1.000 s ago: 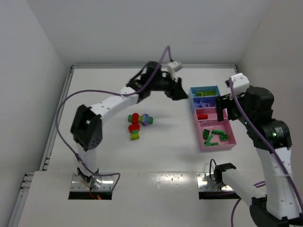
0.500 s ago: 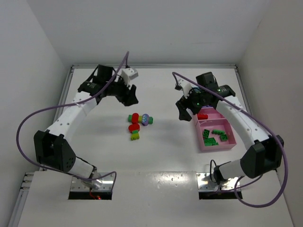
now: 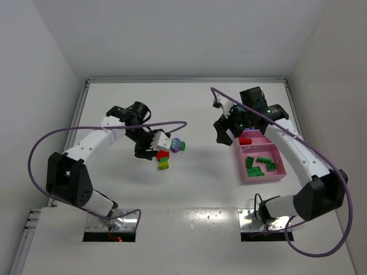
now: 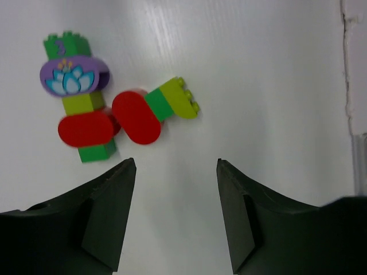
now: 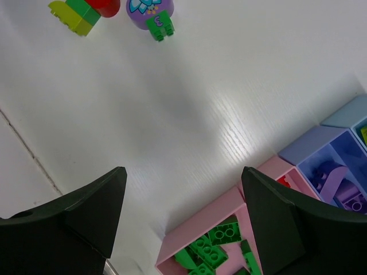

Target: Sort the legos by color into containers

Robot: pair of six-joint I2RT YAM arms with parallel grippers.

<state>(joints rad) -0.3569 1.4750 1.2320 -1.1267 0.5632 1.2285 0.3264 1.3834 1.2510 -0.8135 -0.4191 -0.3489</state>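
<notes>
- top view's a pain: the right arm (image 3: 298,150) blocks whatever's beyond the pink tray (image 3: 264,178), and only its green bricks (image 3: 258,165) and the red one read clearly
- right wrist view clips the purple tray (image 5: 304,150) at the edge
- loose legos (image 4: 92,109) sit clumped just past the left gripper (image 4: 175,166), off to one side, not between its fingers; it's partly open, empty
- right gripper (image 5: 180,175) gapes wide, empty, clump well ahead

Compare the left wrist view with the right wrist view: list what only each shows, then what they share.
Only left wrist: the open left gripper and the whole loose pile, with both red ovals.
Only right wrist: the open right gripper, the pink tray holding green bricks, and the lavender tray with purple bricks.
Both: the white table, the lotus piece and the yellow-green brick at the pile's edge.
</notes>
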